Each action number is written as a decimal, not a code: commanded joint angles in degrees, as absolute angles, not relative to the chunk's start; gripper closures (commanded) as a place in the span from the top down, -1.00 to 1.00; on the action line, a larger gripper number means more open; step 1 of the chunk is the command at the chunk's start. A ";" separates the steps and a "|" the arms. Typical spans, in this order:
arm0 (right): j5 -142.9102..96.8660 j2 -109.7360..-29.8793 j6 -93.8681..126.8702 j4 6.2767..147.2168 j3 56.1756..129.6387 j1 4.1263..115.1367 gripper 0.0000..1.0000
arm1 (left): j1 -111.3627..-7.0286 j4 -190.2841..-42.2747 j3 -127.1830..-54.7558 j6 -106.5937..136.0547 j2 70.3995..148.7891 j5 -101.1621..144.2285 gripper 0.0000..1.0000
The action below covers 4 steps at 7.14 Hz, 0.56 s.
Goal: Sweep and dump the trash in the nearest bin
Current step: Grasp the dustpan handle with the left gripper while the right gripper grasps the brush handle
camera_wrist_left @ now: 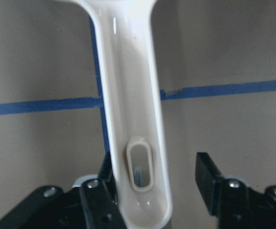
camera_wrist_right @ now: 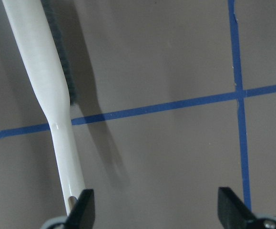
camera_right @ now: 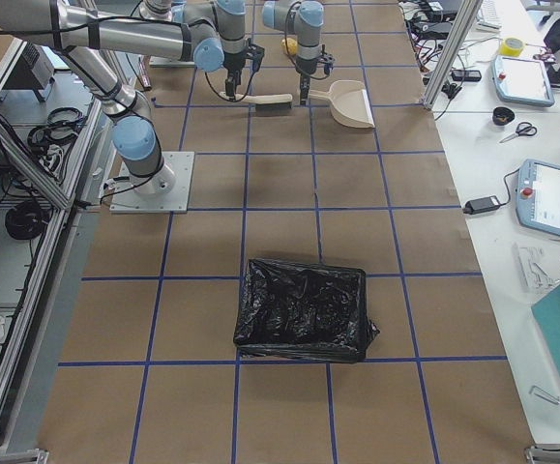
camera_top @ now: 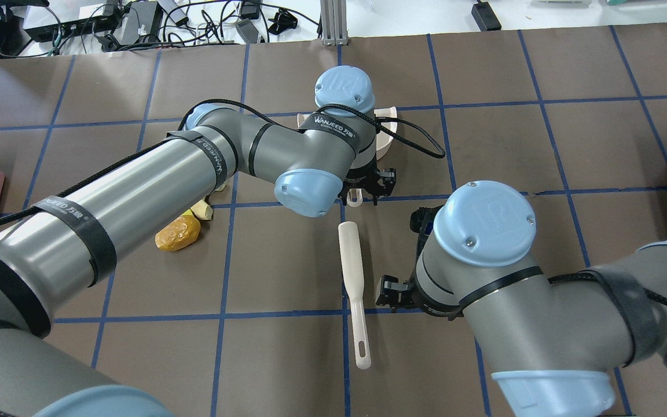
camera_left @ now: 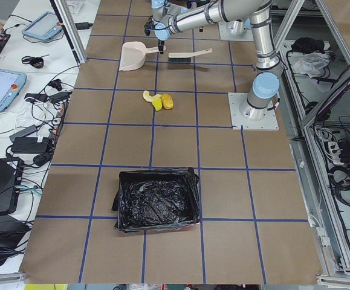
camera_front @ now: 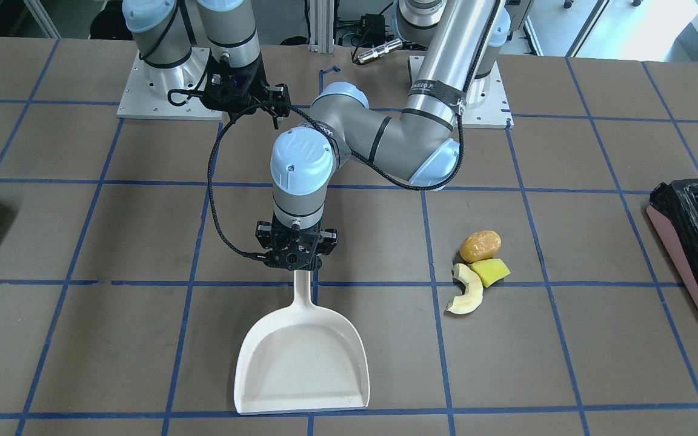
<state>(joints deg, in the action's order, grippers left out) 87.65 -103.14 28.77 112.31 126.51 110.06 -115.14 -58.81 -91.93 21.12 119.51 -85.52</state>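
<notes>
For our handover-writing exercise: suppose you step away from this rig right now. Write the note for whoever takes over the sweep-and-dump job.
Left pincer: open, straddling the handle of the cream plastic dustpan, not clamped.
Right pincer: open, beside the white-handled brush, which lies unheld on the table.
Trash: orange-brown potato-shaped lump, yellow wedge and pale crescent slice lie clustered between the dustpan and the pink-sided bin lined with black plastic.
Done: both arms are at their tools.
Left: grasp both tools, sweep the three pieces into the dustpan, dump them in that bin.
</notes>
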 commanded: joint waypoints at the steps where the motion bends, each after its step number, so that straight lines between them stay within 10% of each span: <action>1: 89.29 -98.72 29.53 117.67 126.91 114.68 0.82 | -115.14 -60.47 -91.76 21.09 119.01 -85.52 -1.00; 4: 89.12 -95.01 29.44 121.55 126.91 117.51 0.80 | -115.14 -60.47 -91.50 21.09 118.30 -85.52 -1.00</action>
<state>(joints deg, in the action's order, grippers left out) 89.30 -96.04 29.48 120.12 126.93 116.83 -115.14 -60.44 -91.60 21.09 118.55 -85.50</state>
